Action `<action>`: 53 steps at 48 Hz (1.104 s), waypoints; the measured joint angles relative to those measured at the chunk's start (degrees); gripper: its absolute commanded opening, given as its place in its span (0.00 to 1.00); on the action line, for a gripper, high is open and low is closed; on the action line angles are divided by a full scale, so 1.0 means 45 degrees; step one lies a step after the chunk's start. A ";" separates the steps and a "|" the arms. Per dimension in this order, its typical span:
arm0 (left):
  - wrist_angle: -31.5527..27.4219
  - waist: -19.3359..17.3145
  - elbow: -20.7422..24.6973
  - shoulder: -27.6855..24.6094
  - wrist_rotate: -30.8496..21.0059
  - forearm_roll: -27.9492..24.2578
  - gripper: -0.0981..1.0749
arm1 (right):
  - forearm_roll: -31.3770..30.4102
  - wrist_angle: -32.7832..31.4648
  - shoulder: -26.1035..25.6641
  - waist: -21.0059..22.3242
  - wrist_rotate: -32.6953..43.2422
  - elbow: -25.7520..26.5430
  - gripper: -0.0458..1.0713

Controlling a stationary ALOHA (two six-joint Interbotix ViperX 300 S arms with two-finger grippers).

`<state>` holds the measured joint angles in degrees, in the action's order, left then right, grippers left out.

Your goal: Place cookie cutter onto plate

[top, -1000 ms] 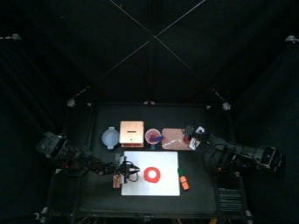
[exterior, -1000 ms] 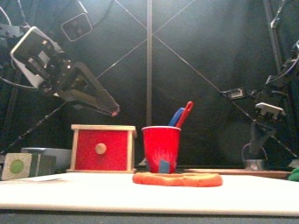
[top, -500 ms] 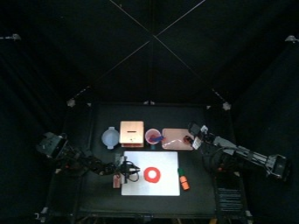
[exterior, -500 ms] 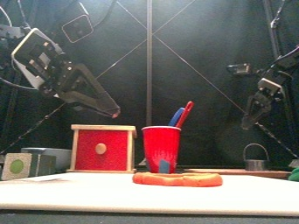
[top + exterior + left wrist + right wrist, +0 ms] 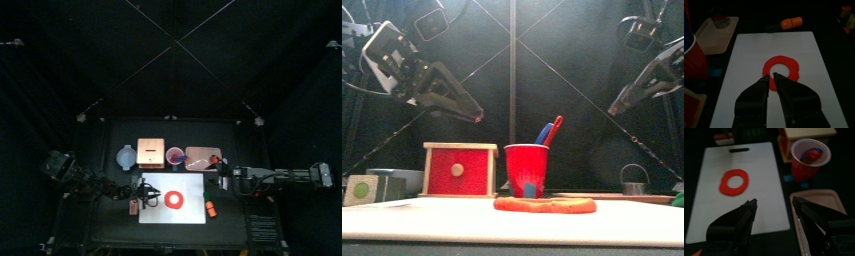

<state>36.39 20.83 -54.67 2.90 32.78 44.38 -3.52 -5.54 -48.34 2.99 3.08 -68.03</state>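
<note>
The left gripper (image 5: 773, 75) has its jaws pinched almost together. In the front view a tiny red bit sits at its tips, but nothing is held between them (too small to make out more). Just ahead of the jaws lies the red ring (image 5: 781, 68) on the white board (image 5: 811, 75). Past the ring, just off the board's far edge, lies an orange piece (image 5: 791, 22).

The right gripper (image 5: 774, 208) hangs with its jaws spread wide and nothing between them, over the board's edge. Just beside it lies the plate (image 5: 817, 203), pale pink. Beyond the plate stands the red cup (image 5: 811, 158). The two grippers are well apart, the ring between them.
</note>
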 measured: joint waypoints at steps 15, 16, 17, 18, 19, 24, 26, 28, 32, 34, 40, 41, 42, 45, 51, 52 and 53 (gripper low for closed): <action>0.0898 0.0000 -0.0820 0.1289 0.0039 -0.1016 0.58 | 0.1387 0.1777 0.1973 -0.1895 0.0020 0.0254 0.85; 0.0918 0.0000 -0.0879 0.1367 0.0020 -0.1035 0.58 | 0.1523 0.1797 0.2129 -0.1953 0.0020 0.0293 0.85; 0.0957 0.0000 -0.0918 0.1406 0.0020 -0.1055 0.58 | 0.1621 0.1816 0.2266 -0.2031 0.0020 0.0352 0.85; 0.0977 0.0000 -0.0938 0.1445 0.0020 -0.1074 0.58 | 0.1719 0.1816 0.2383 -0.2070 0.0020 0.0410 0.85; 0.0977 0.0000 -0.0957 0.1484 0.0020 -0.1074 0.58 | 0.1777 0.1816 0.2461 -0.2109 0.0020 0.0430 0.85; 0.0996 0.0000 -0.1016 0.1484 0.0020 -0.1074 0.58 | 0.1895 0.1836 0.2793 -0.2188 0.0020 0.0605 0.85; 0.0996 0.0000 -0.1016 0.1504 0.0020 -0.1074 0.58 | 0.1895 0.1836 0.2910 -0.2188 0.0020 0.0645 0.85; 0.0996 0.0000 -0.0996 0.1504 0.0020 -0.1074 0.58 | 0.1953 0.1816 0.2949 -0.2188 0.0020 0.0645 0.85; 0.0996 0.0000 -0.1016 0.1504 0.0000 -0.1074 0.58 | 0.1992 0.1836 0.2969 -0.2188 0.0020 0.0645 0.85; 0.0996 0.0000 -0.1035 0.1504 0.0000 -0.1074 0.58 | 0.2012 0.1836 0.2988 -0.2188 0.0020 0.0645 0.85; 0.0996 0.0000 -0.1074 0.1484 -0.0020 -0.1074 0.58 | 0.2051 0.1836 0.2969 -0.2168 0.0020 0.0547 0.85; 0.0996 0.0000 -0.1094 0.1465 -0.0020 -0.1074 0.58 | 0.2070 0.1836 0.2988 -0.2168 0.0020 0.0527 0.85; 0.0996 0.0000 -0.1094 0.1445 0.0000 -0.1055 0.58 | 0.2090 0.1816 0.2988 -0.2168 0.0020 0.0527 0.85; 0.0996 0.0000 -0.1094 0.1387 -0.0020 -0.1016 0.58 | 0.2129 0.1836 0.2969 -0.2168 0.0039 0.0488 0.85; 0.0996 0.0000 -0.1094 0.1270 -0.0020 -0.0918 0.58 | 0.2148 0.1836 0.2988 -0.2148 0.0020 0.0488 0.85; 0.0996 0.0000 -0.1094 0.1250 -0.0039 -0.0918 0.58 | 0.2129 0.1836 0.2988 -0.2148 0.0020 0.0488 0.85; 0.0996 0.0000 -0.1094 0.1230 -0.0020 -0.0898 0.58 | 0.2129 0.1816 0.2988 -0.2148 0.0020 0.0488 0.85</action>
<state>40.87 20.83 -59.59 8.44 32.70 40.34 6.06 2.64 -34.89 -6.68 3.16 -65.83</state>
